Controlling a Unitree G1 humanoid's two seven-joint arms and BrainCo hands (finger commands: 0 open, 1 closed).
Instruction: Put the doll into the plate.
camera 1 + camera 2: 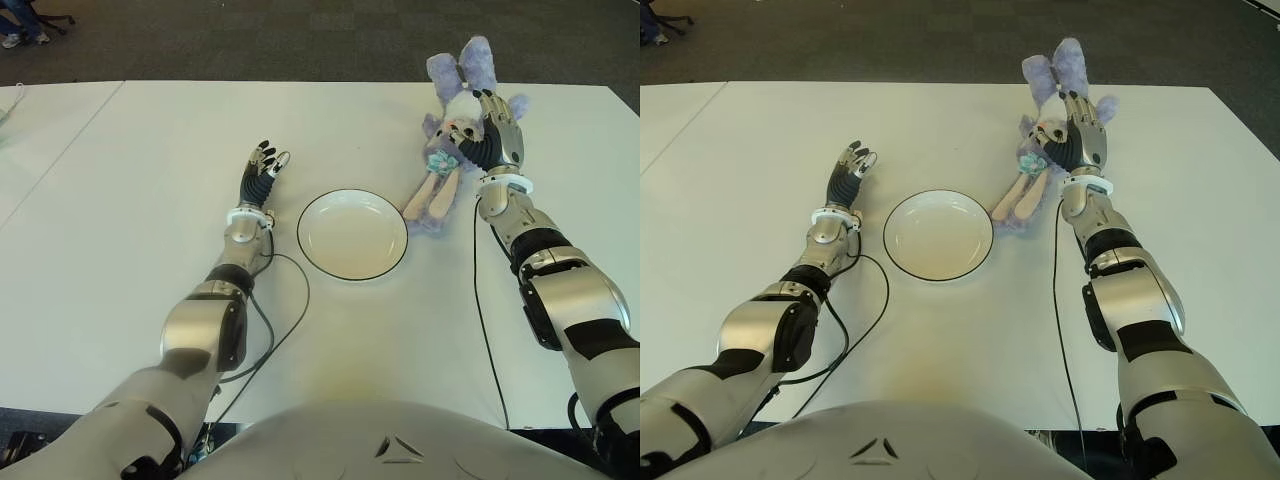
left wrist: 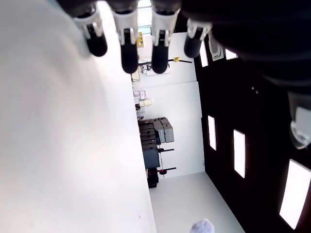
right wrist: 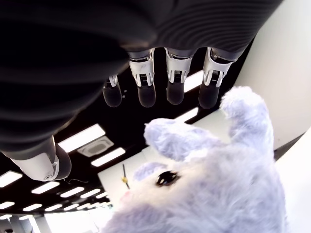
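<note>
The doll (image 1: 440, 185), a purple plush bunny with long ears and pale legs, lies on the white table (image 1: 150, 150), just right of and beyond the plate. The plate (image 1: 352, 236) is white and round with a dark rim and holds nothing. My right hand (image 1: 487, 128) hovers over the doll's head and body, covering part of it. In the right wrist view its fingers (image 3: 146, 92) are stretched out above the bunny's face (image 3: 214, 194), not closed round it. My left hand (image 1: 266, 163) shows left of the plate, its fingers (image 2: 129, 53) extended and holding nothing.
A black cable (image 1: 290, 310) loops on the table beside my left forearm, and another (image 1: 480, 310) runs along my right arm. The table's far edge (image 1: 300, 82) meets dark carpet. A person's feet and a chair base (image 1: 22, 28) show at the far left.
</note>
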